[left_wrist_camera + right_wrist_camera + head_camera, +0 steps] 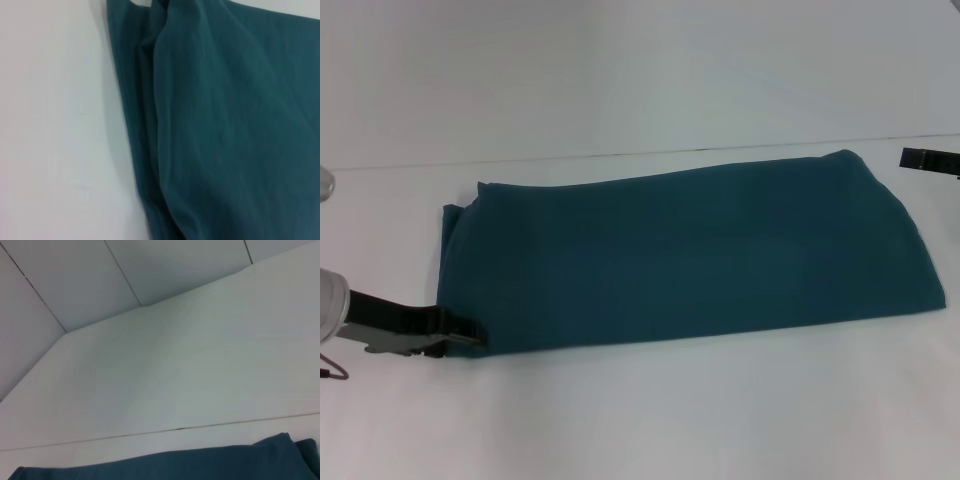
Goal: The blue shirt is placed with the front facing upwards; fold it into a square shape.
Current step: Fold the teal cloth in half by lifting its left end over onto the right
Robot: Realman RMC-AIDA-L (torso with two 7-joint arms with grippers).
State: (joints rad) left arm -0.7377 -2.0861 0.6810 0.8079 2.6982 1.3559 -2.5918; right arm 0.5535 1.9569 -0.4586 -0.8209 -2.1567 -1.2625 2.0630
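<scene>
Head view, shirt: you had the blue shirt (690, 255) lying flat on the white table (640, 420), folded into a long band that ran across from your left to your right, plain teal side up, no lettering in sight.
Head view, shape: the band was wider than deep, its far edge slanting up toward your right, its right end rounded over, its left end showing a second layer peeking out beside the top one.
Head view, left gripper: your left gripper (470, 337) sat low at the near left corner of the shirt, its dark fingertip touching the cloth edge; whether it was pinching the fabric or just resting there, you could not tell.
Head view, right gripper: your right gripper (928, 160) poked in at the right edge, beyond the far right corner of the shirt and apart from it; only a dark tip showed, so its opening could not be judged.
Left wrist view: you saw the shirt (225, 130) close up, stacked folded layers along one edge, soft creases, bare table (55, 130) beside it; no fingers appeared.
Right wrist view: you got mostly table (165, 380) and the wall (150, 270) behind, with a strip of shirt (200, 465) along one edge; no fingers appeared here either.
</scene>
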